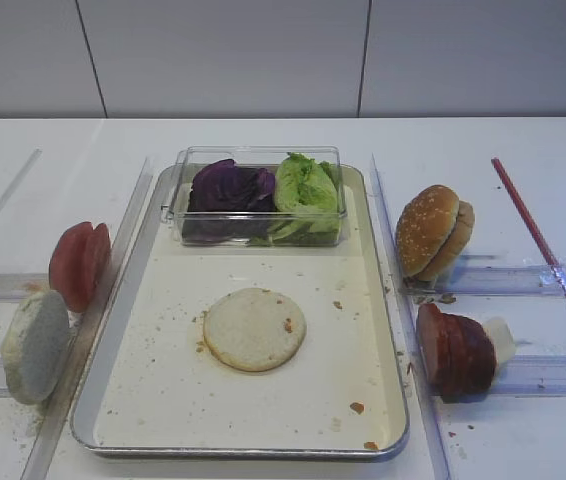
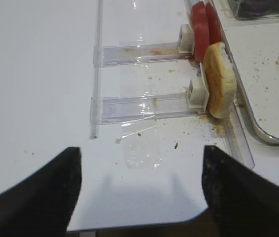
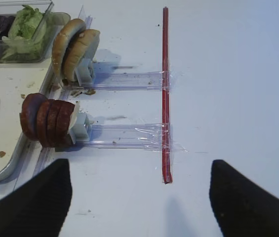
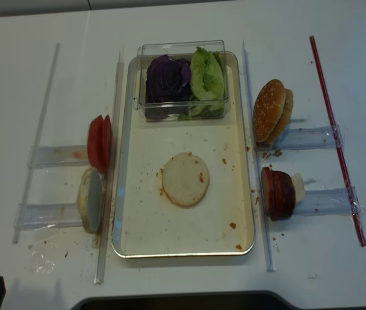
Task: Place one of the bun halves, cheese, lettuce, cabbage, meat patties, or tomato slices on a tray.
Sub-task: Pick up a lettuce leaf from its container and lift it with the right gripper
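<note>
I am hovering my right fingers (image 3: pixel 139 197), spread wide and grasping nothing, over bare tabletop (image 3: pixel 228 74); my left fingers (image 2: pixel 142 190) are likewise released and empty. The meat patties (image 3: pixel 45 122) are standing on edge just outside the tray (image 3: pixel 11 163), ahead and left of my right fingers, stack axis running toward the tray. Judgement: right arm is nearer; approach forward-left.

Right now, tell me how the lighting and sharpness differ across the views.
First exterior high view: even, soft, slightly hazy; the tray shows no harsh glare. Realsense view: warmer and dimmer. Right wrist view: sharp, faint shadows beside the meat patties. Left wrist view: gripper fingers dark and blurred.
</note>
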